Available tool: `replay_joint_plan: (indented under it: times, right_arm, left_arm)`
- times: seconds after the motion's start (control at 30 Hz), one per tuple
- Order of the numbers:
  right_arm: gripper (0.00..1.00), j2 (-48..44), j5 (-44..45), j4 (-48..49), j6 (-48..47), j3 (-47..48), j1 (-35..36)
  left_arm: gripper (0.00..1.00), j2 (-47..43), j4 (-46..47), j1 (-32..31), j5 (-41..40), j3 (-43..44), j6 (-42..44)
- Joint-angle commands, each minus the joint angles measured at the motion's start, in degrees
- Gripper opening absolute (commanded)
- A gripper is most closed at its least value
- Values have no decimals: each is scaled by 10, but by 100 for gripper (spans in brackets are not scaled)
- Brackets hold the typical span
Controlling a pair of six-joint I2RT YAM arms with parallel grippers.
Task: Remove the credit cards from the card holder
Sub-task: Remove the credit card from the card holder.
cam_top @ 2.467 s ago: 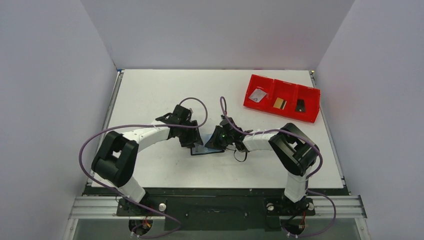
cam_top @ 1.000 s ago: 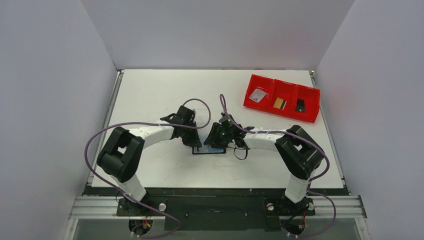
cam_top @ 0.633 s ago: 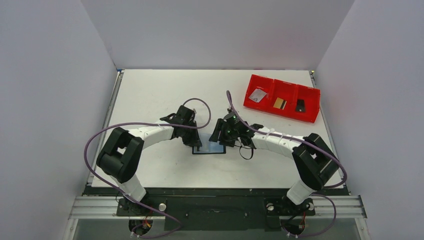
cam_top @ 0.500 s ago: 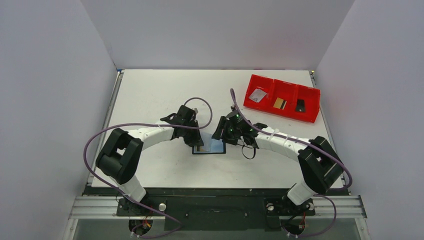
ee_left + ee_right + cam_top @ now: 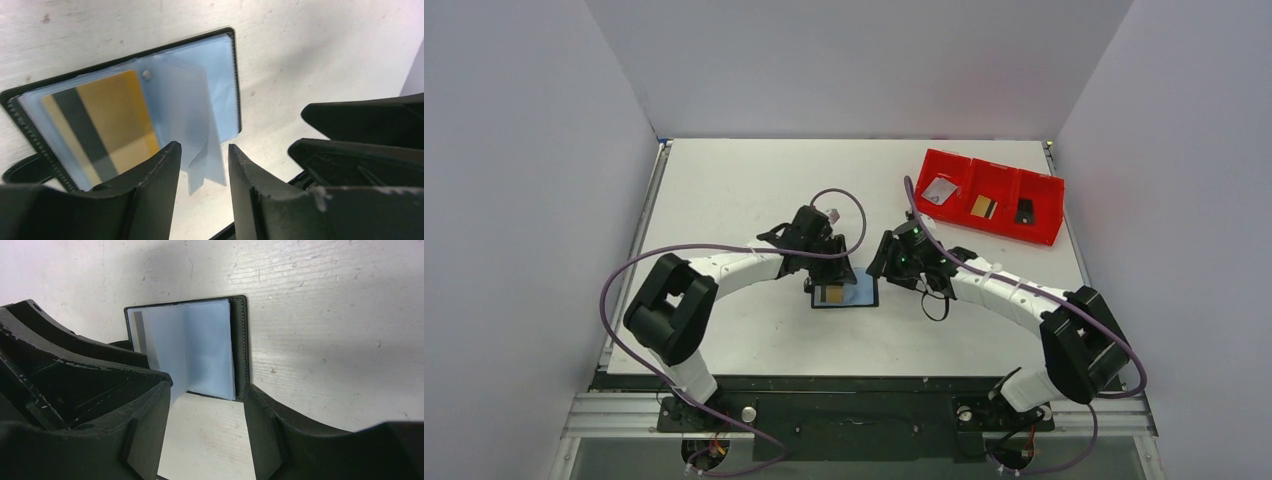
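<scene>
Left claw: was seen narrowly parted, gripping nothing; clear sleeve stood up between the jaws.
Card holder: was laid open mid-table, gold card inside; white table was seen on every side.
Right claw: was held widely parted, low, near the holder's right edge.
Hidden: holder's corner was covered by the left jaw.

Top view: bright, even, diffuse light from overhead. The white table shows only short, soft shadows under the arms, and focus is sharp out to the corners. Left wrist view: the left gripper looms soft-edged and nearly featureless black, the clear sleeves of the card holder carry a milky sheen, and the table washes out toward the right. Right wrist view: a grey-lilac shadow lies across the upper left, the right gripper is dark and slightly blurred, and the table's scratches are crisp.
</scene>
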Motion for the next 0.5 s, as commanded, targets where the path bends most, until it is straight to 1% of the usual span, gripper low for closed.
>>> replay_joint_plan:
  times: [0.0,0.13,0.17,0.47]
  right_arm:
    - [52,-31,25,-6,-11,-6,-5]
    - [52,-41,26,-10,-11,-12,-8]
    - [52,-45,40,-12,-12,-13,-9]
    - [52,-79,72,-28,-9,-29,-18]
  left_arm:
    - [40,16,34,-11,12,39,-1]
    - [45,28,36,-18,16,50,-1]
    - [46,34,37,-20,16,52,-1]
    - [50,64,47,-30,25,66,-7]
